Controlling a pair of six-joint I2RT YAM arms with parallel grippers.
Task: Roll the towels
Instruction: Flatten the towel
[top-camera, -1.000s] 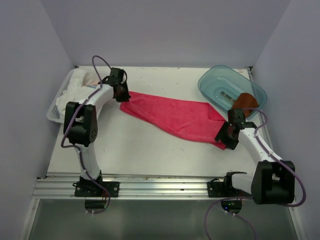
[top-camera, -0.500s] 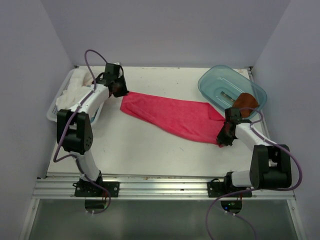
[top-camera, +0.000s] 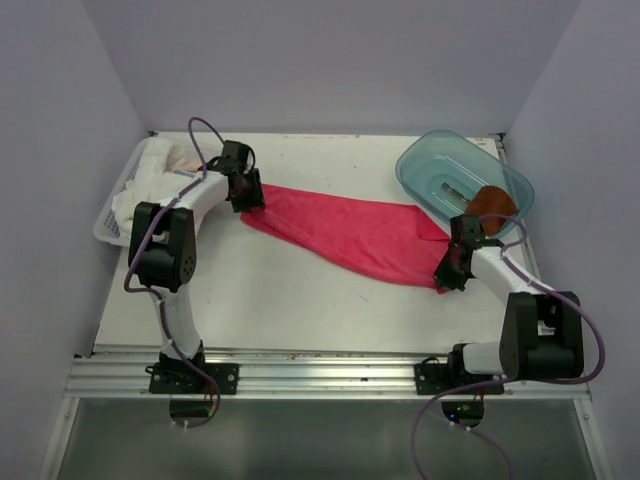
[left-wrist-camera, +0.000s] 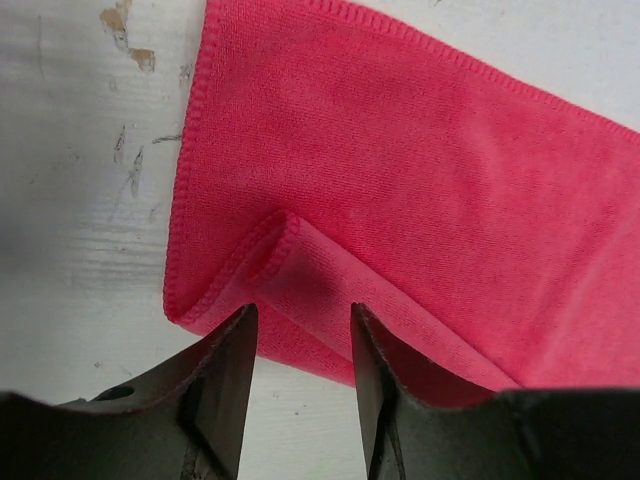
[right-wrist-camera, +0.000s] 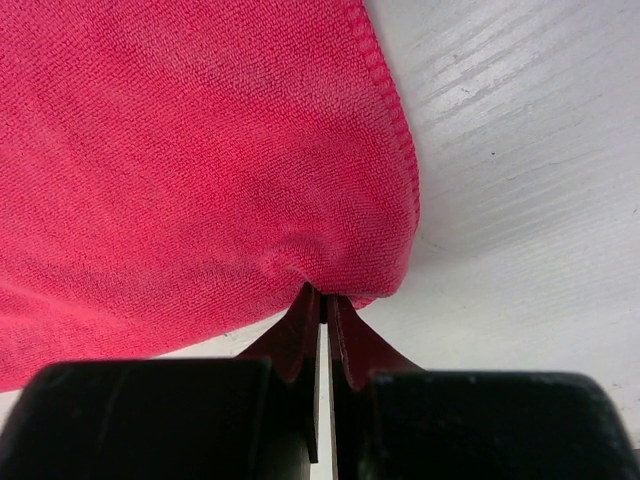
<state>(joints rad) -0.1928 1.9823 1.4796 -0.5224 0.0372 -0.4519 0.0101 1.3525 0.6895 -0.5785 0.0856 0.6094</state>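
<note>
The pink-red towel (top-camera: 345, 232) lies flat and stretched in a slant across the middle of the table. Its left corner is folded over (left-wrist-camera: 275, 250) and rests just ahead of my left gripper (left-wrist-camera: 301, 325), which stands open with its fingers apart and nothing pinched. In the top view the left gripper (top-camera: 250, 196) sits at the towel's left end. My right gripper (right-wrist-camera: 322, 298) is shut on a pinch of the towel's (right-wrist-camera: 180, 150) right edge; from above, the right gripper (top-camera: 446, 274) is at that end. The rust-brown towel (top-camera: 492, 203) lies in a tub.
A clear blue tub (top-camera: 430, 160) stands at the back right, just behind the right arm. A white basket (top-camera: 108, 228) holding white cloths (top-camera: 150, 180) sits at the left edge. Walls close in the back and both sides.
My left gripper has opened above the towel's left corner, which now lies folded over. My right gripper has closed on the towel's right edge.
</note>
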